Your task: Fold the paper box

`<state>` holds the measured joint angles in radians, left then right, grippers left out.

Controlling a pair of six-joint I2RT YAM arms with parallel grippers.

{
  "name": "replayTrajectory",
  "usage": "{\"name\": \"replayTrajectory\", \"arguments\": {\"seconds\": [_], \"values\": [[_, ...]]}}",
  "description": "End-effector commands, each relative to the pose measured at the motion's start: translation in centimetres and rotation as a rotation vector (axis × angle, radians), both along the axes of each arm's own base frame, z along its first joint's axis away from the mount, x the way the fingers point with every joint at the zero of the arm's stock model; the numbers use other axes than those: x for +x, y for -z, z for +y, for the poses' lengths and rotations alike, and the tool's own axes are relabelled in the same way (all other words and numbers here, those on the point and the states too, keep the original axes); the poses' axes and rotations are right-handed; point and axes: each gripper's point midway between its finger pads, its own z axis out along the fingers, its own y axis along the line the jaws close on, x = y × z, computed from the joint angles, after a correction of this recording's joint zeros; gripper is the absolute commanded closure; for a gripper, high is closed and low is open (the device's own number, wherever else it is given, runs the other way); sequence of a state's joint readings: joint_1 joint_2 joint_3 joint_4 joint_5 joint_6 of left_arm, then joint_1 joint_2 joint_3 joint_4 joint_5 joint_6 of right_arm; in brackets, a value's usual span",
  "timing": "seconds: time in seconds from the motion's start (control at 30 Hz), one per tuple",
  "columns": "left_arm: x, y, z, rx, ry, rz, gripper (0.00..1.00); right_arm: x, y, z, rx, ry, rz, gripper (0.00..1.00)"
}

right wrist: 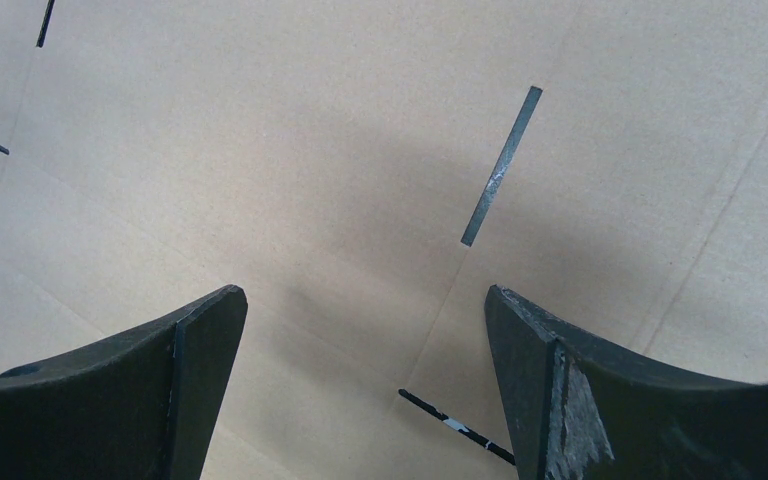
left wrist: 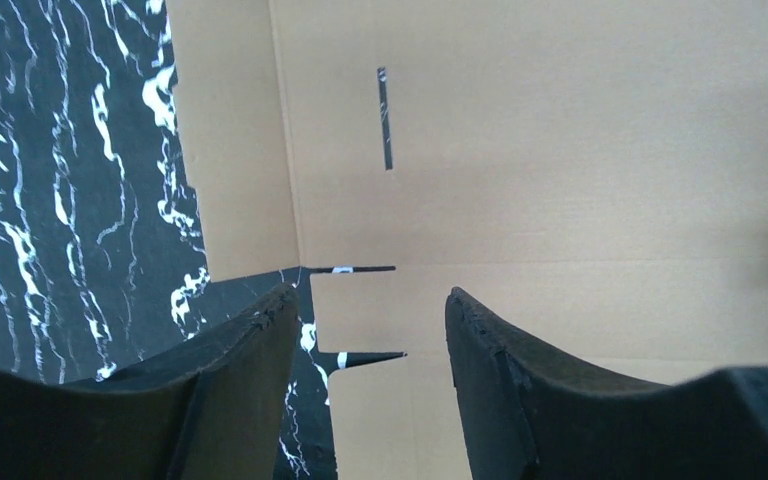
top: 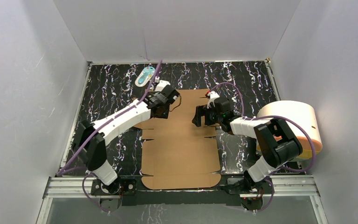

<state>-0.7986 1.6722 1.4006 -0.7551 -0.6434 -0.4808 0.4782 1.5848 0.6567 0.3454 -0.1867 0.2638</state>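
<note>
The paper box (top: 181, 149) is a flat brown cardboard sheet with flaps and slits, lying unfolded on the black marbled table. My left gripper (top: 169, 103) is open and empty, hovering over the sheet's far left part. In the left wrist view the left gripper (left wrist: 372, 300) looks down on the sheet's notched left edge (left wrist: 560, 180). My right gripper (top: 198, 116) is open and empty over the far right part. In the right wrist view the right gripper (right wrist: 365, 300) has bare cardboard (right wrist: 290, 150) with a narrow slit (right wrist: 501, 166) under it.
A cream cylinder with an orange base (top: 294, 125) lies at the right, beside the right arm. A small white-and-blue oval item (top: 145, 75) lies at the far left by the back wall. White walls close in the table (top: 247, 79) on three sides.
</note>
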Motion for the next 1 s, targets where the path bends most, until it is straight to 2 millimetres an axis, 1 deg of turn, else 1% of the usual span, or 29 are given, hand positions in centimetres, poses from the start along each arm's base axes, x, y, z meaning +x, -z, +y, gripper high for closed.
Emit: {"name": "replayTrajectory", "arguments": {"seconds": [0.0,0.1,0.17,0.27,0.4,0.5,0.57,0.73,0.83,0.97], "values": [[-0.9,0.8,1.7,-0.166,-0.067,0.037,0.44,-0.3,-0.3,0.8,0.026,-0.023,0.008,0.01],[-1.7,1.9,2.9,-0.275,-0.101,0.068,0.41,-0.3,-0.3,0.7,0.023,-0.023,0.009,0.01],[-2.6,3.0,3.7,-0.344,-0.124,0.094,0.39,-0.4,-0.3,0.7,0.022,-0.023,0.011,0.01],[-3.1,3.6,4.4,-0.454,-0.159,0.100,0.37,-0.4,-0.2,0.7,0.021,-0.024,0.013,0.01],[-3.6,5.1,5.7,-0.589,-0.216,0.112,0.35,-0.4,0.0,0.8,0.022,-0.027,0.019,0.01],[-4.0,5.9,5.1,-0.761,-0.222,0.139,0.34,-0.5,0.2,0.8,0.022,-0.027,0.025,0.01],[-4.1,6.3,5.1,-0.830,-0.230,0.141,0.34,-0.6,0.3,0.8,0.022,-0.027,0.027,0.01],[-4.4,7.6,5.8,-0.936,-0.272,0.156,0.35,-0.8,0.4,0.9,0.026,-0.032,0.029,0.01],[-4.5,8.1,5.9,-0.999,-0.281,0.170,0.36,-0.8,0.4,0.9,0.029,-0.035,0.029,0.01],[-5.1,9.1,6.3,-0.988,-0.295,0.185,0.37,-0.8,0.3,1.0,0.030,-0.039,0.026,0.02]]}}
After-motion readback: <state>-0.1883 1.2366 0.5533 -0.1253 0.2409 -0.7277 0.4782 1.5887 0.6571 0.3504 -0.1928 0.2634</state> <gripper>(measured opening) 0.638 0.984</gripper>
